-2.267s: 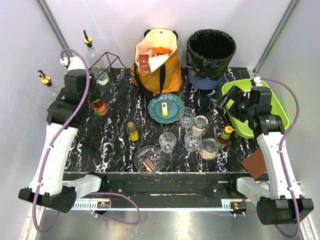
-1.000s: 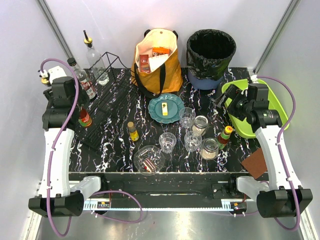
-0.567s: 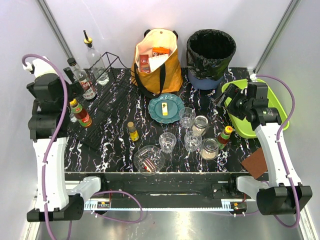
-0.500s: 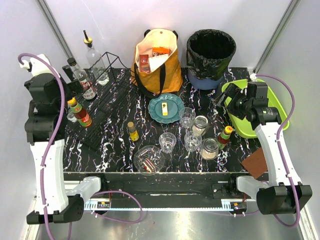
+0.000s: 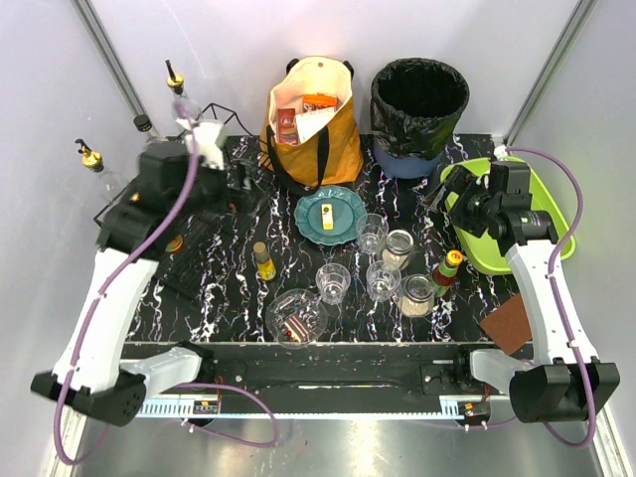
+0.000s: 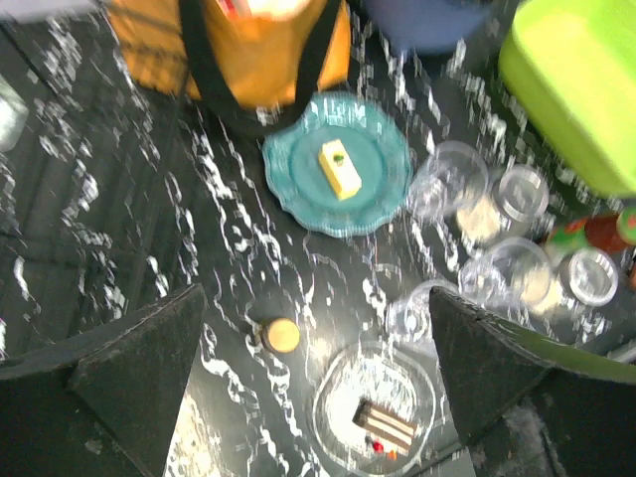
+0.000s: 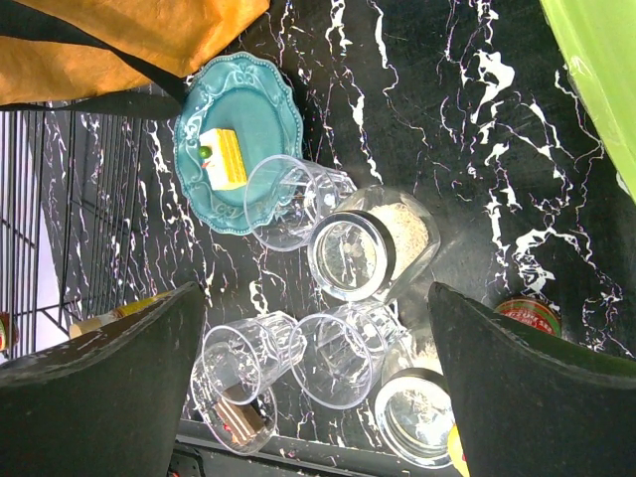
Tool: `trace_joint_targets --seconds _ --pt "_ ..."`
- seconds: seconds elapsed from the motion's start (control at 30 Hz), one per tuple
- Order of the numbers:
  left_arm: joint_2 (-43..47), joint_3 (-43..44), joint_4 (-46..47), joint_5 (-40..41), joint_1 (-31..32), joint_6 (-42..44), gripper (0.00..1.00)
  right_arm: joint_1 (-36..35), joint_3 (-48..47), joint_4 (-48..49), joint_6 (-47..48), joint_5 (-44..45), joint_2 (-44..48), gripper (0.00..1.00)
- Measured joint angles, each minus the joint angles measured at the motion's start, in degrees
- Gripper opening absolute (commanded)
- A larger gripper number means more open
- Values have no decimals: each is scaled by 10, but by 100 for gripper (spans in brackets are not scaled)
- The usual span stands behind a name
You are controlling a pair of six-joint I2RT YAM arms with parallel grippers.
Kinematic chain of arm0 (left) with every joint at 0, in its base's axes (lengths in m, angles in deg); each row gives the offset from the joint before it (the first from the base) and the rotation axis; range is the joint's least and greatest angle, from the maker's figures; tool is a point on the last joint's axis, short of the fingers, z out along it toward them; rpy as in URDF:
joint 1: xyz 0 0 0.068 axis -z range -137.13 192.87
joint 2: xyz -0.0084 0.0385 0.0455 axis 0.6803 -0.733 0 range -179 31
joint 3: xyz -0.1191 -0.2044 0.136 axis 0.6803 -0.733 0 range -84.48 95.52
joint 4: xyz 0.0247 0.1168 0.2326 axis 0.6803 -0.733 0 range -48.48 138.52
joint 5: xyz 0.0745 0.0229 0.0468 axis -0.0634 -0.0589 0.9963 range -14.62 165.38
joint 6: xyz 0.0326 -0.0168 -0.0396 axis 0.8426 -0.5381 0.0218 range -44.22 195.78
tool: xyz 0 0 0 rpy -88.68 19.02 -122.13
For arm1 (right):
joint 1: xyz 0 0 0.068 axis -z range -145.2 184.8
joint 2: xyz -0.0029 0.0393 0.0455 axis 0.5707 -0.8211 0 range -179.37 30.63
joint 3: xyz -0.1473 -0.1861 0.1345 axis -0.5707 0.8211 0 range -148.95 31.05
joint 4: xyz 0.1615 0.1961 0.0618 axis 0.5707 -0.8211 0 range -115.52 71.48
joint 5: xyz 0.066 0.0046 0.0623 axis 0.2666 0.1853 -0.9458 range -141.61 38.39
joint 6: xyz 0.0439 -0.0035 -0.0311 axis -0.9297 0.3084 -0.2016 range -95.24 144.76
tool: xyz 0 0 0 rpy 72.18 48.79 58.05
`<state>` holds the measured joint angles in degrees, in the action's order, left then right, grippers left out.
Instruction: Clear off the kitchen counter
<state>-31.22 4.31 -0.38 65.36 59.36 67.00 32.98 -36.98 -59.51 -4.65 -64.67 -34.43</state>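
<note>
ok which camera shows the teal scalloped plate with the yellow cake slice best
Right wrist: the teal scalloped plate is close and sharp, though a clear glass overlaps its rim. Left wrist shows the plate whole but blurred; top external shows the plate whole but small.

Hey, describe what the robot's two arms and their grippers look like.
The arms match. The left arm and right arm have long white links, black joints and black bases, with a purple cable looping along each. The left gripper and right gripper each have two black, wedge-shaped fingers with a grainy matte surface.
</note>
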Motion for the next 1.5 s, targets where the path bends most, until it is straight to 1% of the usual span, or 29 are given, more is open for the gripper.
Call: trace_joint_targets --seconds 0.1,0.17,0.33,0.43,0.53,0.7,0.77,0.9,1.0,1.07,1.1,1.17,1.23,1.3,1.4,1.5 --pt "-37 -19 -18 32 55 2 99 0 0 0 -2 0 1 98" --pt "-51 -52 -24 59 80 -1 99 0 1 0 -3 0 5 98" --pt "-60 -146 -36 122 100 -24 99 0 10 0 -7 0 25 98" --pt "-60 -207 -21 131 101 -40 95 0 18 0 -10 0 34 98" --pt "-60 -252 -5 127 101 -55 86 0 25 0 -10 0 37 98" --pt "-62 -286 37 122 101 -76 76 0 28 -2 -11 0 39 98" --pt "-63 -295 55 122 101 -81 68 0 28 -3 -11 0 42 98" --pt "-76 -303 83 123 101 -89 48 0 28 -6 -11 0 48 98" --pt "-92 -303 95 130 101 -91 40 0 28 -9 -10 1 54 98" --pt "-102 -303 100 135 101 -91 37 0 30 -9 -10 1 58 98" --pt "-104 -303 105 138 101 -89 33 0 30 -9 -9 1 60 98" --pt "-106 -303 110 143 101 -87 24 0 33 -9 -8 3 64 99" --pt "-106 -303 114 148 101 -85 12 0 36 -10 -8 5 66 98" --pt "-106 -303 114 151 101 -85 6 0 37 -13 -6 6 67 99" --pt "-108 -296 103 157 101 -82 0 0 38 -17 -4 6 67 99" --pt "-113 -273 75 167 102 -77 0 0 38 -19 -3 7 67 99"
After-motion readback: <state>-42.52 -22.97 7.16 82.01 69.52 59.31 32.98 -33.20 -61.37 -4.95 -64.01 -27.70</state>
